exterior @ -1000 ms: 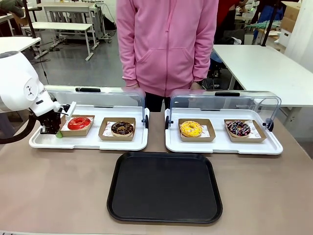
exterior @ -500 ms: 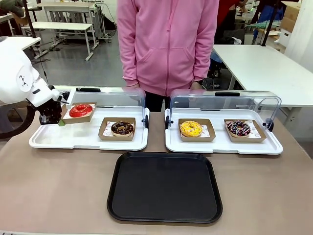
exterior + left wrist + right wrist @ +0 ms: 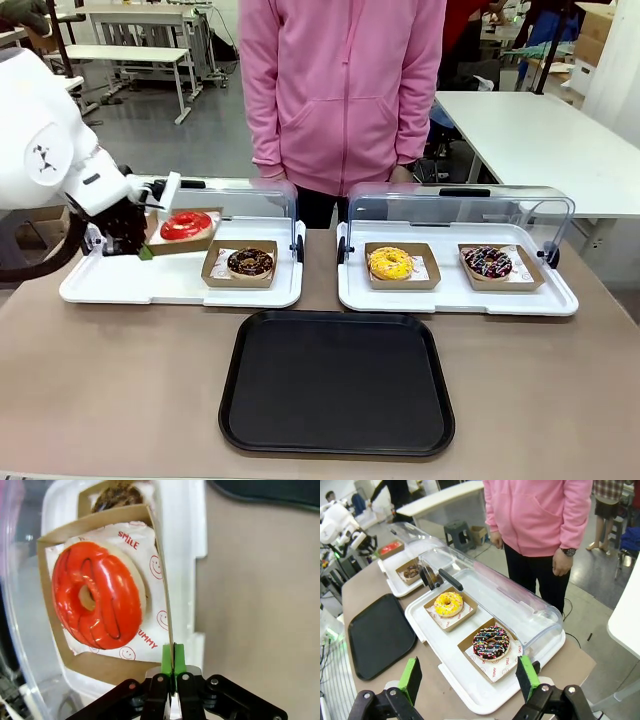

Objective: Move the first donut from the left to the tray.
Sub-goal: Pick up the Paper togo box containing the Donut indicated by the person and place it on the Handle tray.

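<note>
Bright, even overhead light here, shadows soft under the black tray (image 3: 336, 385). Glare streaks the red donut (image 3: 97, 601). Wrist views bend at their edges.

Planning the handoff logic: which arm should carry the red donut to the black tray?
Left. The left claw is already shut on the wall of the cardboard box holding the red donut, lifted off the white tray. The right claw is open, away by the sprinkled donut.

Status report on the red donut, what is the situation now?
Left hand shut on brown cardboard box wall, glossy red ring donut lifted above white tray. Right hand open, idle. Black plastic tray bare.
</note>
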You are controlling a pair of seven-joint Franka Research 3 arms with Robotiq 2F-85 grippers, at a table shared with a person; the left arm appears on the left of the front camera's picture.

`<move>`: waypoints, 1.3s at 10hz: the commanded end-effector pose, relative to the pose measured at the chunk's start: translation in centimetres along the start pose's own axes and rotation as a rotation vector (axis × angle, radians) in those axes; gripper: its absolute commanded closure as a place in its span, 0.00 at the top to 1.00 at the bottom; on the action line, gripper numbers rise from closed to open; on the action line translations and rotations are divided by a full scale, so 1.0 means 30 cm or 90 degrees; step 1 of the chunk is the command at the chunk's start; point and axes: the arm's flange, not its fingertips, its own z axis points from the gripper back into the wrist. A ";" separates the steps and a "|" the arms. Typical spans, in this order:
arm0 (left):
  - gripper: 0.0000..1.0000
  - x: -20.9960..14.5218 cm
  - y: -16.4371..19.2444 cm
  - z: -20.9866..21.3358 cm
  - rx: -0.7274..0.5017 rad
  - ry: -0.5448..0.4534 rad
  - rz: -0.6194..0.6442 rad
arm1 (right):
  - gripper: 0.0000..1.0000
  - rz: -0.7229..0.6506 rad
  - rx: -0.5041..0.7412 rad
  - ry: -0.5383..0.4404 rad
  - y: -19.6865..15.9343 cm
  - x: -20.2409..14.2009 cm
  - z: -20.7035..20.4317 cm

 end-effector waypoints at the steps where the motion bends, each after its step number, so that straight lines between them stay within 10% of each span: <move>1: 0.02 0.105 -0.093 0.014 -0.005 0.006 -0.006 | 1.00 0.004 0.002 -0.005 0.010 0.008 0.003; 5: 0.02 0.275 -0.276 0.035 0.019 -0.002 -0.023 | 1.00 0.004 0.002 -0.005 0.010 0.008 0.003; 10: 0.02 0.259 -0.208 0.021 -0.003 -0.020 -0.022 | 1.00 0.004 0.002 -0.005 0.010 0.008 0.003; 13: 0.02 0.479 -0.409 0.081 -0.007 0.037 -0.005 | 1.00 0.004 0.002 -0.005 0.010 0.008 0.003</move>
